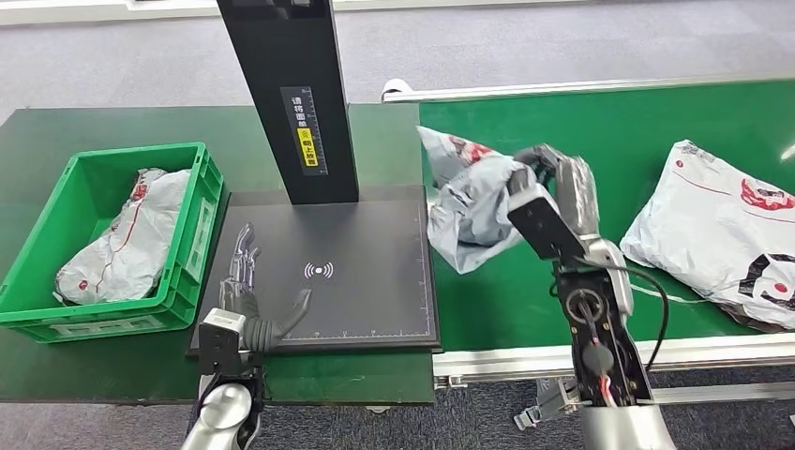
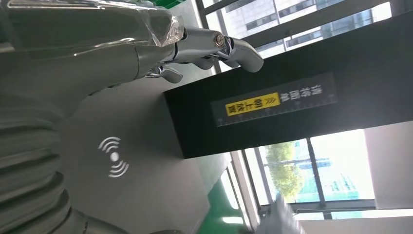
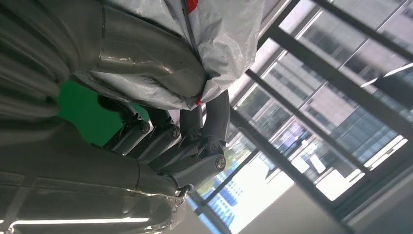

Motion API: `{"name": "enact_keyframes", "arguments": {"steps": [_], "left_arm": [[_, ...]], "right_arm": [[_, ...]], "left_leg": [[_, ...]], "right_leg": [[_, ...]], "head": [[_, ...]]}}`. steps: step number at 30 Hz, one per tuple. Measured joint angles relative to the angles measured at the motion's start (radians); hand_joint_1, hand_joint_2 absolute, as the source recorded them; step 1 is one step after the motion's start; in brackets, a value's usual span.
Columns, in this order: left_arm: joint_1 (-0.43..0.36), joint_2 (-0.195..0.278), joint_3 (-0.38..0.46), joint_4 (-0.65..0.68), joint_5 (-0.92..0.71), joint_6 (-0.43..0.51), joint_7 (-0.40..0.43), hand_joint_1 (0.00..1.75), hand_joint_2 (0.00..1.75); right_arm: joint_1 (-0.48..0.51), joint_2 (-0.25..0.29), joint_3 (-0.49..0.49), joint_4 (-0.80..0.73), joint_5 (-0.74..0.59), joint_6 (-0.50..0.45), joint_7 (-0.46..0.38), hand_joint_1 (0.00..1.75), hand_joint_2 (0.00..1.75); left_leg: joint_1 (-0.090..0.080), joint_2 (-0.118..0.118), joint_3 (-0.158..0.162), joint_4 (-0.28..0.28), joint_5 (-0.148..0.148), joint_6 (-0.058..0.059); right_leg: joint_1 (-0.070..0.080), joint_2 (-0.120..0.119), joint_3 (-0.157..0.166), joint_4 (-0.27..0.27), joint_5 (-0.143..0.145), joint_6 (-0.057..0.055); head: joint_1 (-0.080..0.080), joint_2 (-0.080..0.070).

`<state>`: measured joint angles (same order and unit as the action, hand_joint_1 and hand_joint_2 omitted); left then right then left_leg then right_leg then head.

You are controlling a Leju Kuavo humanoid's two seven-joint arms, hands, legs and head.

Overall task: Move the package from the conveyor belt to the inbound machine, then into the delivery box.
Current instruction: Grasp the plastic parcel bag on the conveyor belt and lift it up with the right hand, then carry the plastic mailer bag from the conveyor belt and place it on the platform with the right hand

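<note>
While the right robot hand grips the package mid-frame above the conveyor belt, the inbound machine and delivery box steps remain; left robot hand is released.

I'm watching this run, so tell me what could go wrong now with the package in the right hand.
The right hand grips the package by one bunched edge, so the slack bag may slip out. It hangs low and could snag the scanner plate edge. The left hand hovers above that plate, crowding the drop spot.
</note>
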<state>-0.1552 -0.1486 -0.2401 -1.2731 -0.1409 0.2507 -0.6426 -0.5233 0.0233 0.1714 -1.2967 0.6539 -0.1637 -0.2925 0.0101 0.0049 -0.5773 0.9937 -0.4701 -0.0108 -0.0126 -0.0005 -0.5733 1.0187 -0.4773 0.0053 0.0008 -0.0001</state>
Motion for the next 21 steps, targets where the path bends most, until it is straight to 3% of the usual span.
{"name": "enact_keyframes", "arguments": {"steps": [3,7,15,21], "left_arm": [[-0.023,0.000,0.010,0.008,0.004,0.011,0.000,0.00,1.75],[-0.034,0.002,0.020,0.014,0.008,0.015,0.000,0.00,1.75],[-0.040,0.008,0.026,0.023,0.017,0.021,0.000,0.00,1.75],[-0.051,0.009,0.028,0.032,0.026,0.038,0.000,0.00,1.75]], "right_arm": [[-0.125,0.034,0.071,0.115,0.000,0.020,0.016,1.75,1.75],[-0.207,0.078,0.132,0.220,-0.002,0.021,0.029,1.75,1.75],[-0.262,0.112,0.182,0.318,-0.017,0.030,0.032,1.75,1.75],[-0.297,0.193,0.230,0.426,-0.037,0.062,0.015,1.75,1.75]], "left_leg": [[0.000,0.000,0.000,0.000,0.000,0.000],[0.000,-0.001,-0.002,0.000,0.000,0.000],[0.000,-0.002,-0.004,0.000,0.000,0.000],[0.001,-0.001,-0.003,0.000,0.000,0.000]], "right_leg": [[0.000,0.000,0.000,0.000,0.000,0.000],[0.000,-0.001,-0.002,0.000,0.000,0.000],[0.000,0.000,-0.003,0.000,0.000,0.000],[0.001,0.000,-0.004,0.000,0.000,0.000]], "head": [[0.000,0.000],[0.000,0.000],[0.000,0.000],[0.000,0.000]]}}
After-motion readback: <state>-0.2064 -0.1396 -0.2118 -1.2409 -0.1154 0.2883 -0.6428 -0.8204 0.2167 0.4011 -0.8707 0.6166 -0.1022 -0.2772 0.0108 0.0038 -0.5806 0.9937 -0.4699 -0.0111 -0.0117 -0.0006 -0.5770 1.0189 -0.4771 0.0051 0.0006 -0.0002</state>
